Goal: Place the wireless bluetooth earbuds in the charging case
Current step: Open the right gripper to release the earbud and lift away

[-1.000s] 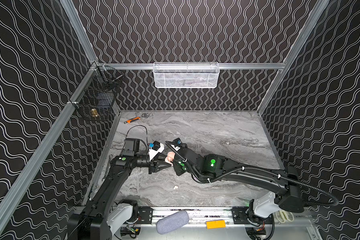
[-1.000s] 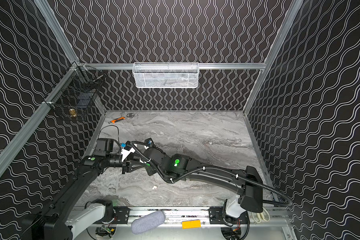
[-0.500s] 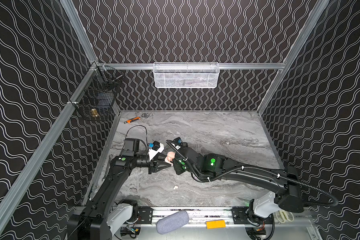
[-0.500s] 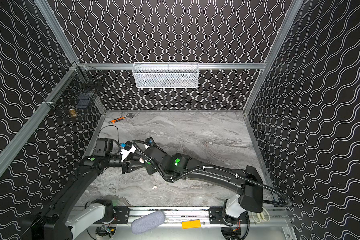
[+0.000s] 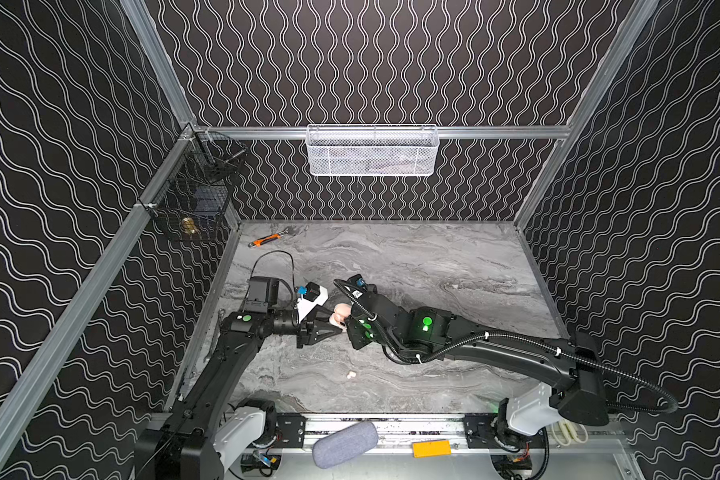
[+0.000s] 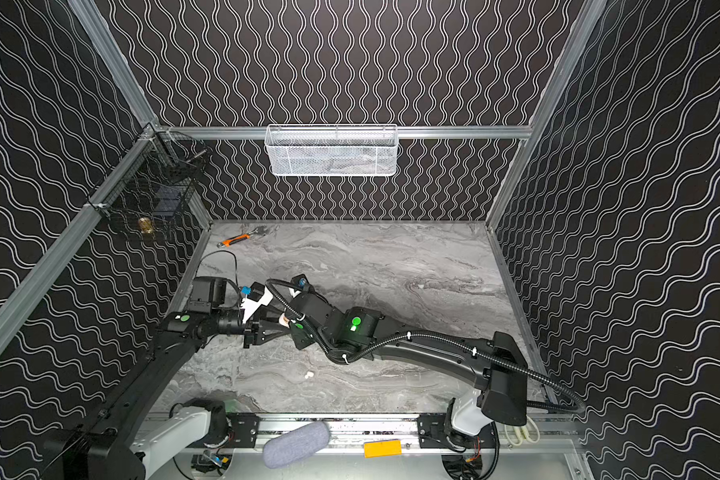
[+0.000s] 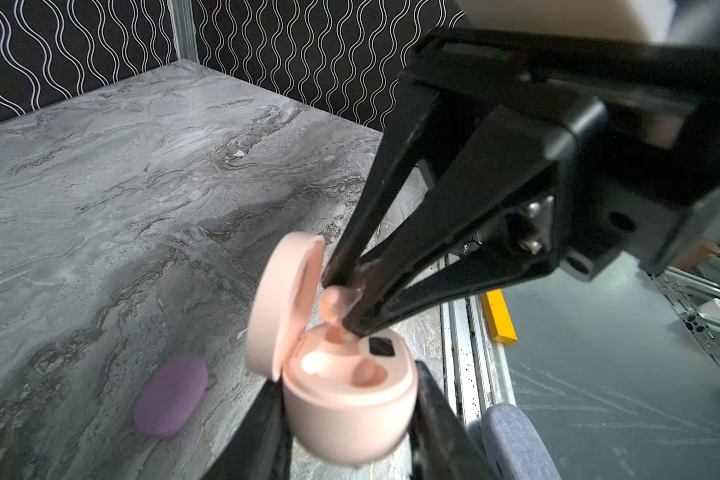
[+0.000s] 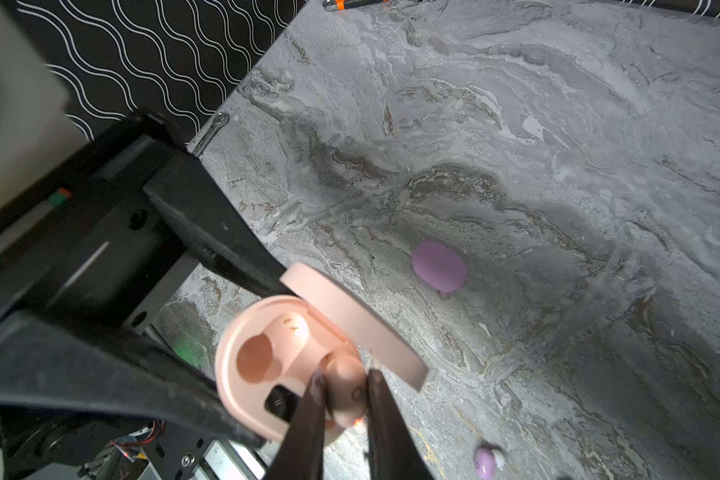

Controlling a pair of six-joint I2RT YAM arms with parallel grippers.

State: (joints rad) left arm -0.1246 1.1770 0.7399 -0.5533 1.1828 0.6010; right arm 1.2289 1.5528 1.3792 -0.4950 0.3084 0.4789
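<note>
My left gripper is shut on the base of a peach-pink charging case, held above the table with its lid hinged open. Both sockets show, and one is empty. My right gripper is shut on a peach-pink earbud and holds it right at the other socket, beside the case's dark window. In both top views the two grippers meet at the case left of centre. A cream earbud lies loose on the table in front of them. A lilac earbud lies on the marble too.
A shut purple case lies on the table under the held case. An orange-handled wrench lies at the back left. A white mesh basket and a black wire basket hang on the walls. A grey pouch rests on the front rail.
The right gripper has stayed at the case with the earbud in it. The left arm has kept the case still.
</note>
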